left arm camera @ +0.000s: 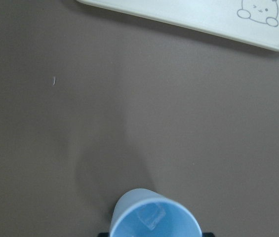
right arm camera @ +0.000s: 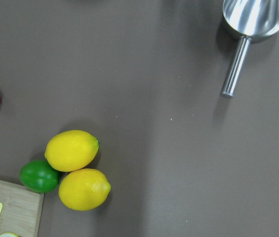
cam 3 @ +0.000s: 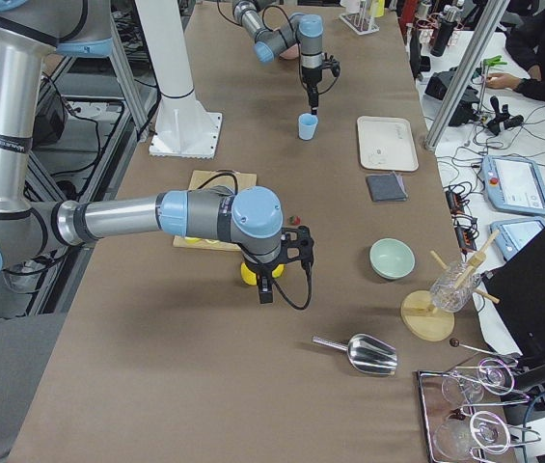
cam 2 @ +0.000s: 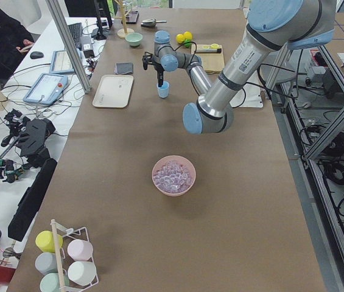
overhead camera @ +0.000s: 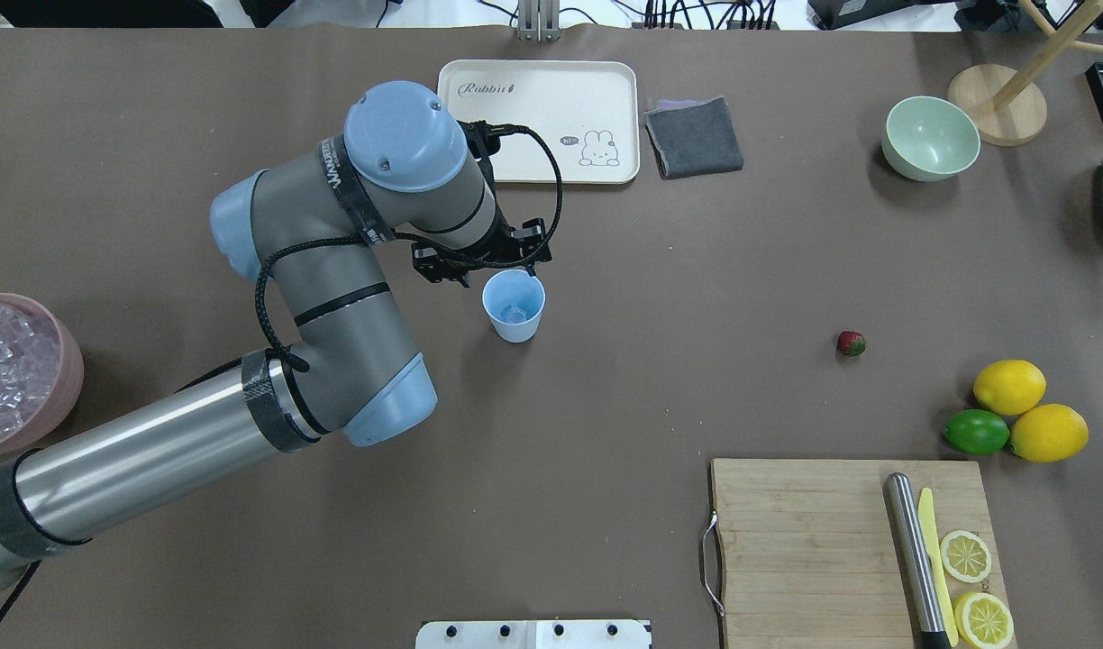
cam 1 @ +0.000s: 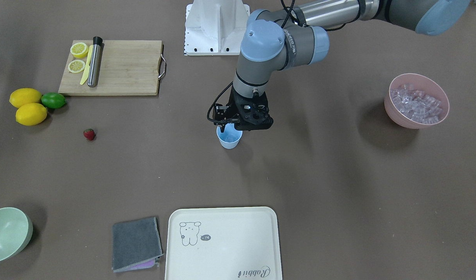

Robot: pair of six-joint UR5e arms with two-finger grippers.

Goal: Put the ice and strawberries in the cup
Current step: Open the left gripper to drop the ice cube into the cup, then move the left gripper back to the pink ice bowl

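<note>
The light-blue cup point(cam 1: 229, 139) stands upright mid-table and holds a clear ice cube point(left arm camera: 153, 217); the cup also shows in the overhead view point(overhead camera: 514, 308). My left gripper point(cam 1: 229, 125) hovers just above the cup's rim on the tray side, open and empty. More ice point(cam 1: 416, 102) fills the large pink bowl point(cam 1: 397, 116). The small red strawberry point(cam 1: 89, 134) lies alone on the table, far from the cup, near the lemons. My right gripper point(cam 3: 265, 292) hangs above the lemons; I cannot tell whether it is open or shut.
A wooden cutting board point(cam 1: 121, 68) carries lemon halves, a yellow knife and a steel muddler. Two lemons point(cam 1: 28, 107) and a lime point(cam 1: 53, 100) lie beside it. A cream tray point(cam 1: 222, 243), grey cloth point(cam 1: 136, 243), pale green bowl point(cam 1: 6, 233) and metal scoop point(right arm camera: 248, 29) are around.
</note>
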